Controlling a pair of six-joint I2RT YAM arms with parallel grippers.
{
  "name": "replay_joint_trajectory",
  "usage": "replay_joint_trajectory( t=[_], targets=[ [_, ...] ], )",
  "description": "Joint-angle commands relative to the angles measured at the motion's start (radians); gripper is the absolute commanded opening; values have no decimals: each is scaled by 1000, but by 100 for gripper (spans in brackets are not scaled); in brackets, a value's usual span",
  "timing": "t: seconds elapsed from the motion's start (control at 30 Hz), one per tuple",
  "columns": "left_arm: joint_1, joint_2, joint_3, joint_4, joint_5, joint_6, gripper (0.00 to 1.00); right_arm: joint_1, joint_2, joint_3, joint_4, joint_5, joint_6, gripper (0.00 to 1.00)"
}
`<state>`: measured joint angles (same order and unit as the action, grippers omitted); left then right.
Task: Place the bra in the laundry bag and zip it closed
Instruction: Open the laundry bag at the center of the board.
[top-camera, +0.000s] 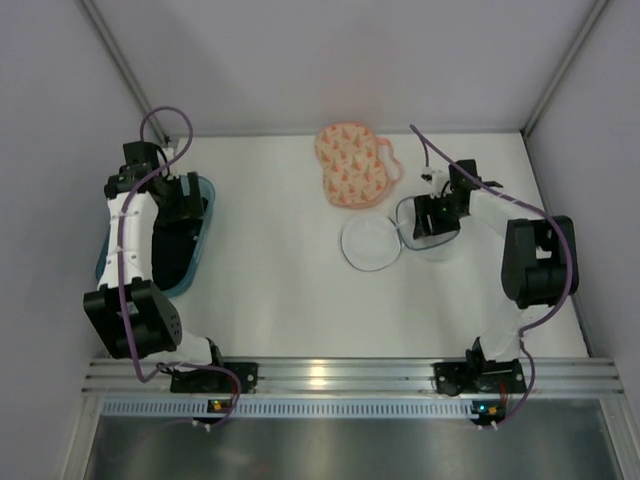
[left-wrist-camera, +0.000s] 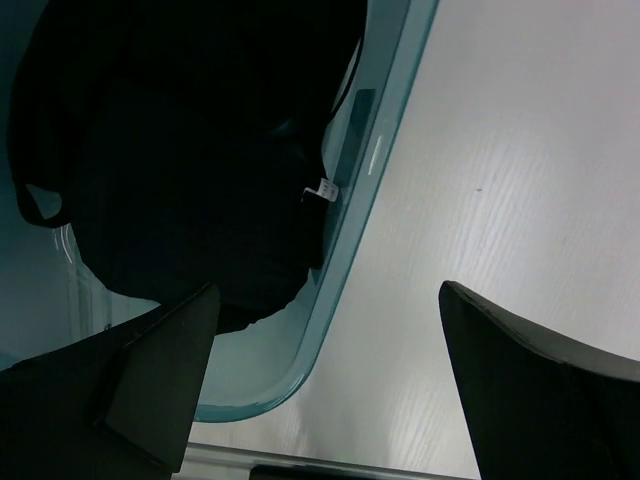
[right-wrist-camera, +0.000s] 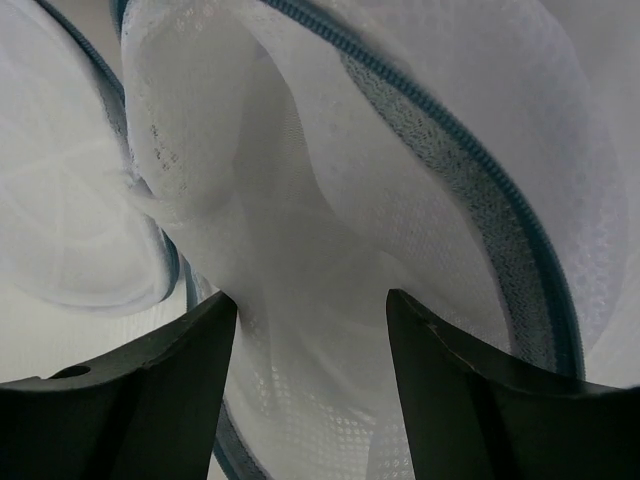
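**Bra awaiting pickup from bin**

Bra (left-wrist-camera: 180, 150) is found lying in the teal bin (top-camera: 201, 250) at 9 o'clock on the bench (top-camera: 280, 300), not yet lifted. The left pincer (left-wrist-camera: 328, 290) is held wide above it, one finger over the bra and the other outside the bin rim. The laundry bag (top-camera: 352, 165) lies right of centre, at the right pincer. The right pincer (right-wrist-camera: 310, 300) is set partly apart about this white mesh bag (right-wrist-camera: 300, 200); a grip cannot be confirmed. It is advised that the left pincer be shifted toward the bra until both fingers clear the rim. A cup edge, not a strap, should be taken.
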<state>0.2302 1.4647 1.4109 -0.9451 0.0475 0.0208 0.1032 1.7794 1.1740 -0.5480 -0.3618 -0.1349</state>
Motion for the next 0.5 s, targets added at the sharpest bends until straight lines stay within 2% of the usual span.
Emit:
replay_joint_trajectory(
  t=[0.0, 0.1, 0.13, 0.23, 0.33, 0.4, 0.47],
  targets=[
    [29, 28, 31, 5, -37, 1, 96, -52, 9, 67, 48, 58, 9, 62],
    [47, 34, -12, 14, -101, -13, 95, -94, -3, 70, 25, 58, -17, 62],
    [55, 36, -27, 22, -107, -18, 93, -143, -11, 73, 16, 28, -32, 63],
    [98, 36, -88, 63, -132, -18, 89, -174, -47, 91, -41, -81, -57, 65],
    [136, 40, -135, 107, -156, -16, 88, -180, -103, 105, -87, -193, -65, 66],
    [155, 54, -153, 123, -175, -16, 81, -180, -138, 124, -110, -241, -65, 67],
    [159, 65, -173, 135, -193, -61, 80, -180, -166, 148, -144, -282, -52, 67]
  ],
)
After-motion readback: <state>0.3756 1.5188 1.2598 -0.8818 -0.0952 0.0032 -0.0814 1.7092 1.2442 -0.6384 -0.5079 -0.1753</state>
